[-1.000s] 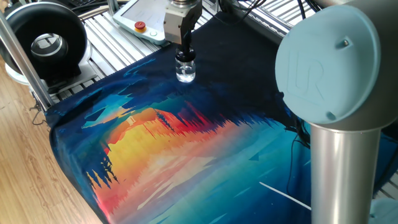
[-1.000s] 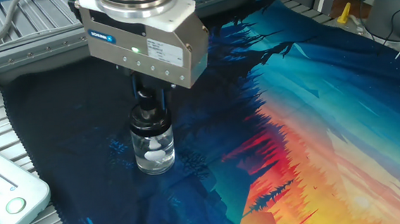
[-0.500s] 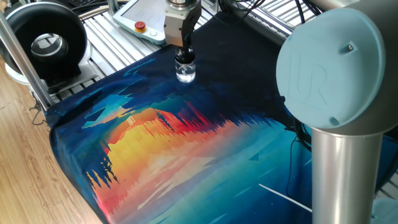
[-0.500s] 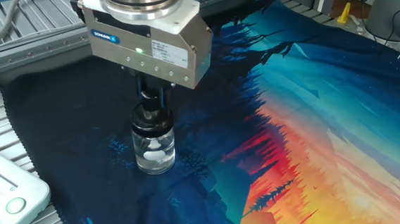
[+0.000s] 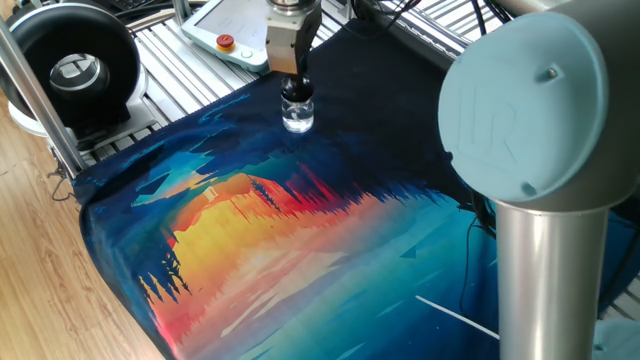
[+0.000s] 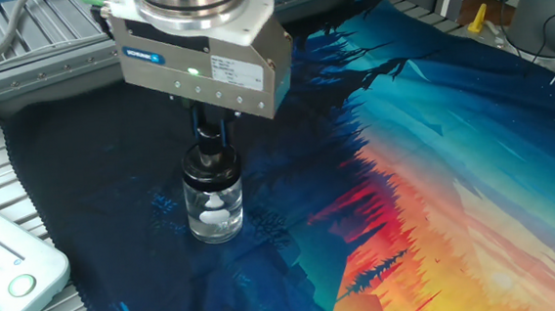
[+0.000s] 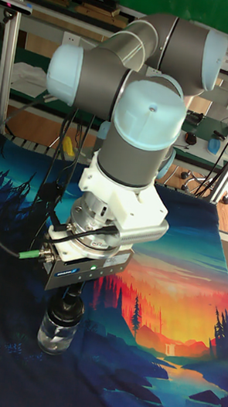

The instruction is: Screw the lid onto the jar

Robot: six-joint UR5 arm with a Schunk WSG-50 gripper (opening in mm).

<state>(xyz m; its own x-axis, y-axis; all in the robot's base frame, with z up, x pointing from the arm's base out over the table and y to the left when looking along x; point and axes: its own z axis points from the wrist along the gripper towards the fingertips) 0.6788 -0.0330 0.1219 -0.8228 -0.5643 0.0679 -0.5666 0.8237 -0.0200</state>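
Jar stands upright on the printed cloth covering the tabletop; small, light glass, likely slippery and easily tipped. Lid sits on its neck, gripper jaws closed on the bulb top, the sensible hold for turning.

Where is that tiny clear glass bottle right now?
The tiny clear glass bottle stands upright on the dark part of the painted cloth, directly under the gripper, with its small black cap on top.
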